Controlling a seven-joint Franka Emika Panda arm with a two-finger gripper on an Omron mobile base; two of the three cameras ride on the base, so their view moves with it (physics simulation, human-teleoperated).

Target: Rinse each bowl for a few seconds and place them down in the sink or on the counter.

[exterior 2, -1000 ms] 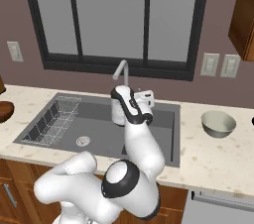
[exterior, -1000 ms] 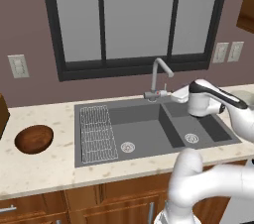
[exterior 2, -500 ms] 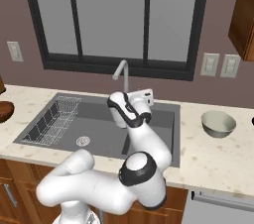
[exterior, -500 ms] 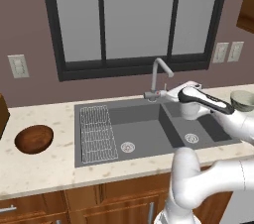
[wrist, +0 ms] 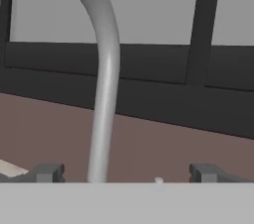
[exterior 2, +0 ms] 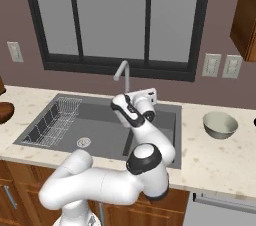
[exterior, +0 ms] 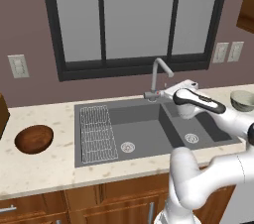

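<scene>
The dark reddish-brown wooden bowl (exterior: pixel 33 139) sits on the beige counter (exterior: pixel 49 168) left of the sink (exterior: pixel 144 129). On the counter (exterior 2: pixel 210 155) to the sink's right stands the pale grey-green bowl (exterior: pixel 243 100) (exterior 2: pixel 220 124). My gripper (exterior: pixel 167 90) (exterior 2: pixel 139 94) hovers over the back of the sink (exterior 2: pixel 100 120), level and aimed at the curved grey faucet (exterior: pixel 161 69) (exterior 2: pixel 122 72). In the hand view the gripper (wrist: pixel 127 173) is open and holds nothing, and the faucet pipe (wrist: pixel 106 94) rises close ahead, between the fingertips (wrist: pixel 47 172) and slightly left of centre.
A wire grid rack (exterior: pixel 96 134) (exterior 2: pixel 52 120) lies in the left basin. A dark-framed window (exterior: pixel 134 20) runs behind the faucet. Wall outlets (exterior: pixel 228 52) sit right of the window, and one outlet (exterior: pixel 18 65) sits at the left. Brown cabinets (exterior: pixel 114 203) are under the counter.
My hand has swung left over the right basin toward the faucet base and turned level. The jaws stayed open. Both bowls have not moved.
</scene>
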